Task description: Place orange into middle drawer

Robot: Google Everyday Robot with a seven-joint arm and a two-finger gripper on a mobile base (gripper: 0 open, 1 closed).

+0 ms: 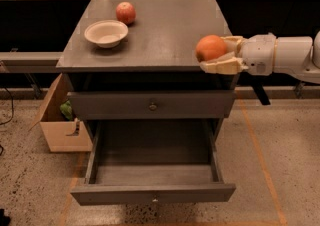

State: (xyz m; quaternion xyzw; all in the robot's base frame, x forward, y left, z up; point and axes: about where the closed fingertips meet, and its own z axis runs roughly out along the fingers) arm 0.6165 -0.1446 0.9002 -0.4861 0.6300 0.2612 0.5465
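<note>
One orange (210,47) sits clamped between the fingers of the end effector (215,53), held at the front right corner of the counter (165,30). Below, the middle drawer (152,193) stands pulled open beneath a closed upper drawer (152,105). A bowl (106,33) and an apple (126,12) rest at the far left.
</note>
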